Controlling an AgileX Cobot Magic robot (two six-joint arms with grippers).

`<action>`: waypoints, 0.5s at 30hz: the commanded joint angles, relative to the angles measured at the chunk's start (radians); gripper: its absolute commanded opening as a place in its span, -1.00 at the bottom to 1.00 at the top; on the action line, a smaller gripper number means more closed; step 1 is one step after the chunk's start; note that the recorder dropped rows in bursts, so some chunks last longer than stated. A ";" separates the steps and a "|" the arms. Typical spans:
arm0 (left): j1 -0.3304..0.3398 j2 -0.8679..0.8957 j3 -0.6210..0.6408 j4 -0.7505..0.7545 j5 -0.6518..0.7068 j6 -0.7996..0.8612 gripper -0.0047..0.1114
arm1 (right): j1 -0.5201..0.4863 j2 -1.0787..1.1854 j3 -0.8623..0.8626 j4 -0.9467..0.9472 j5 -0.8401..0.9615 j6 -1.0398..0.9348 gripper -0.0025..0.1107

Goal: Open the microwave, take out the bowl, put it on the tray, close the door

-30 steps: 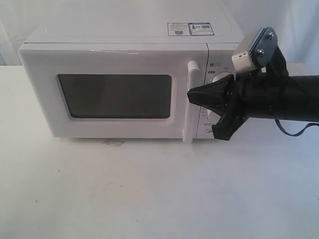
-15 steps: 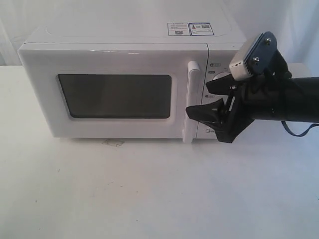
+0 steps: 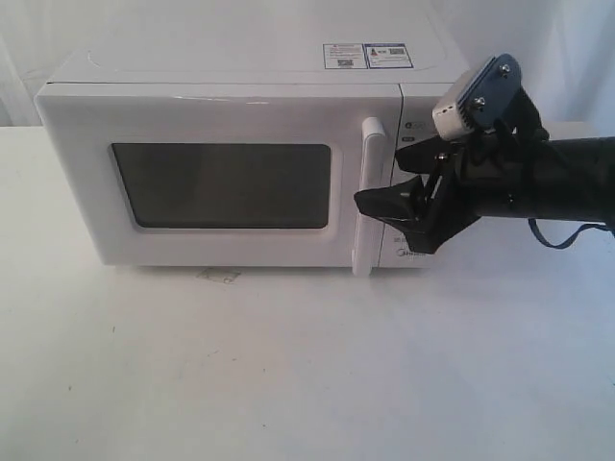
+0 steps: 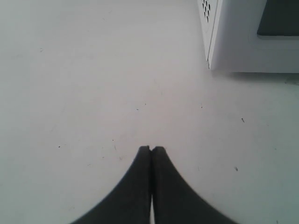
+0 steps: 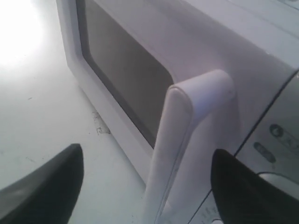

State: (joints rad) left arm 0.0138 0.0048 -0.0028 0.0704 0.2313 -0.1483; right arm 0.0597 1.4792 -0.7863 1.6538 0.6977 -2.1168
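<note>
At the front right of the microwave, the right claw stood level with about the middle of the long vertical handle, its two fingers spread wide. The right wrist view showed one finger to each side of the bar, neither visibly touching it. The door was shut flush with the cabinet, so the task stood at its first step. The bowl could not be seen: the dark window gave no view inside, and it was presumably in the cavity. No tray appeared in any view. The left claw was pressed together and hung over bare desk, near the microwave's corner and clear of the work. To perform the opening well, the right claw should advance until the bar sits fully between the fingers, then close on it or hook behind it. The grip belongs on the bar, not on the control panel just beside it. The pull should follow the door's arc about the hinge on the far edge, since a straight pull would likely drag the light cabinet across the desk. A slow start would show whether the latch had released, and the door should swing wide enough for the left claw to reach inside.
</note>
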 commanded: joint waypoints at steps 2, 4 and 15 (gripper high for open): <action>0.003 -0.005 0.003 -0.003 0.000 -0.001 -0.92 | -0.008 0.043 -0.026 0.063 0.012 -0.022 0.29; 0.003 -0.005 0.003 -0.003 0.000 -0.001 -0.92 | -0.008 0.067 -0.033 0.077 0.025 -0.022 0.29; 0.003 -0.005 0.003 -0.003 0.000 -0.001 -0.92 | -0.008 0.118 -0.098 0.091 0.095 -0.022 0.17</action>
State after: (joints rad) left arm 0.0138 0.0048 -0.0028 0.0704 0.2313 -0.1483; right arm 0.0597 1.5920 -0.8596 1.7170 0.8002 -2.1168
